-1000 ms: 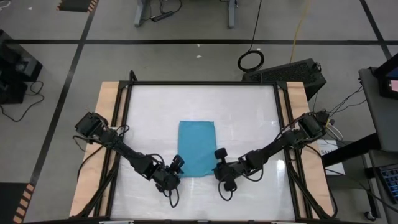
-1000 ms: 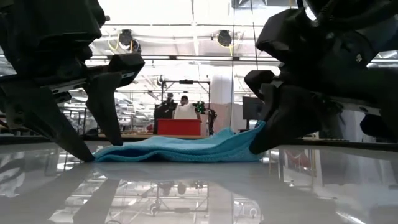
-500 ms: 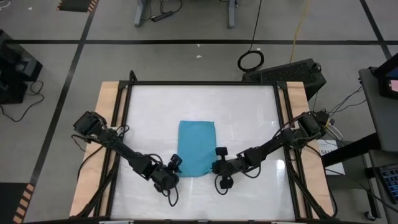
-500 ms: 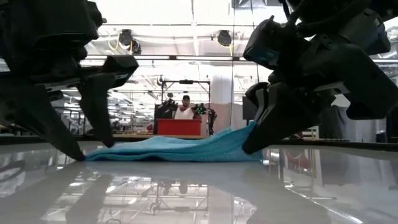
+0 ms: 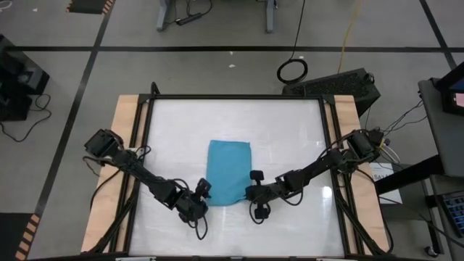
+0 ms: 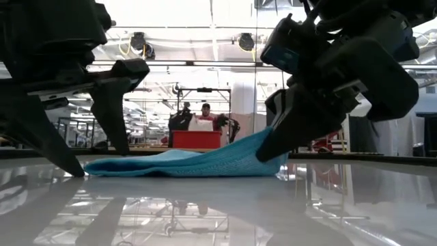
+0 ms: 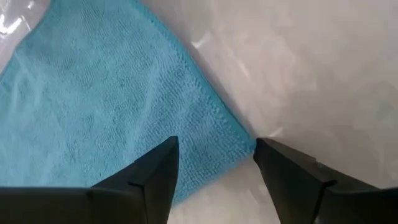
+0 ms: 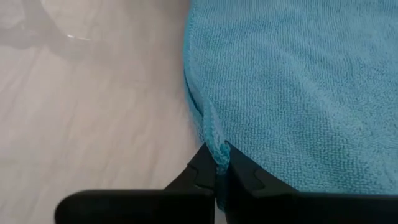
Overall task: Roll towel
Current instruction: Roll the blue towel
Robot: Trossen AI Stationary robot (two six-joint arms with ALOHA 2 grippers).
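Two grippers sit at the near end of the towel (image 5: 228, 172), one at each near corner. That looks like the spot to start a roll, because the cloth can then be turned over toward the far side of the table (image 5: 174, 123).

The right gripper (image 8: 216, 163) has its two fingers pinched tight on a small fold at the towel's edge. In the low view that corner is lifted off the table while the rest lies flat, so the pinch seems meant to pull the edge up and get the first turn going.

The left gripper (image 7: 214, 163) has its fingers partly open, one on each side of the other near corner. The tips are down by the table, but they hold nothing. I think it is set that way so it can close on the corner and lift its side to match. If only one side goes up, the roll could come out crooked.

The towel lies near the middle of the table, a bit toward the near edge. It is blue-green, plain and soft, with a fuzzy weave and a neat stitched hem. It is longer than it is wide, and it looks thin and floppy. No part is rolled yet.
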